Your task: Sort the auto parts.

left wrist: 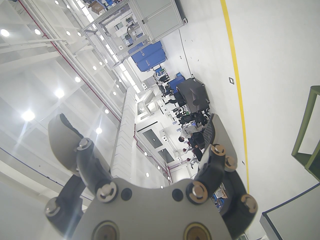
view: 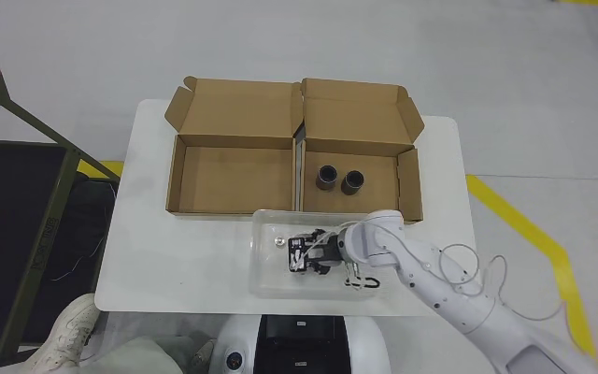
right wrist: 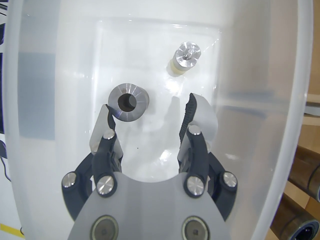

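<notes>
Two fingers of the right end effector (right wrist: 150, 106) stand spread over the tray (view: 262, 273), gripping nothing; one pad (right wrist: 111, 118) hangs above the bush's edge, the other well off it; a silver stud (right wrist: 186, 56) stands just left of them in the tray. Left end effector (left wrist: 136, 123) is spread too, aimed level out at the room. Past the tray, two dark sleeves (view: 328, 177) lie in the right box (view: 407, 192); the left box (view: 234, 178) sits beside it on the worktop (view: 149, 252). Roughly half sorted, I judge: two parts boxed, two left to lift. No writing is legible.
</notes>
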Available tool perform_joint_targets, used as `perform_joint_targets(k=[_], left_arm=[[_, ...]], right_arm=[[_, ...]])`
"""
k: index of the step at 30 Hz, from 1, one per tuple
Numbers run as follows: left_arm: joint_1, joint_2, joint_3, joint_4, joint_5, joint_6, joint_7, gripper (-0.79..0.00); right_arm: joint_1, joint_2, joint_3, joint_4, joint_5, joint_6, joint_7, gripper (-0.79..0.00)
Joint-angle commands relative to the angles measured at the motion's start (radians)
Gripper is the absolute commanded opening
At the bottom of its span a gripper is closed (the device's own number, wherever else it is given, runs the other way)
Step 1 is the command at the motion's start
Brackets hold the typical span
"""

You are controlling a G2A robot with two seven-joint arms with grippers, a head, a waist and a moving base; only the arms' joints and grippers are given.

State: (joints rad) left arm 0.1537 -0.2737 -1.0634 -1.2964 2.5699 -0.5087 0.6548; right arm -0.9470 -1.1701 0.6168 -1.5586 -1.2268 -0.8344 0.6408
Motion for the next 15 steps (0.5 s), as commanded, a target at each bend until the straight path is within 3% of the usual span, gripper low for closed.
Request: perform_joint_targets(k=[1, 4, 14, 15], left_arm=[[0.0, 0.0, 0.0, 0.0, 0.0, 0.0, 0.0, 0.0], [0.0, 0.0, 0.0, 0.0, 0.0, 0.0, 0.0, 0.0], [0.0, 0.0, 0.0, 0.0, 0.0, 0.0, 0.0, 0.0], [0.0, 0.0, 0.0, 0.0, 0.0, 0.0, 0.0, 0.0]], right_arm=[[0.004, -0.005, -0.009, 0.012, 0.004, 0.001, -0.004, -0.342], [0.008, -0.011, -0.023, 0.025, 0.01, 0.0, -0.01, -0.394], [0.015, -0.025, -0.052, 0.034, 0.008, -0.011, -0.019, -0.459], [0.016, -0.025, -0.051, 0.031, 0.008, -0.011, -0.021, -0.551]])
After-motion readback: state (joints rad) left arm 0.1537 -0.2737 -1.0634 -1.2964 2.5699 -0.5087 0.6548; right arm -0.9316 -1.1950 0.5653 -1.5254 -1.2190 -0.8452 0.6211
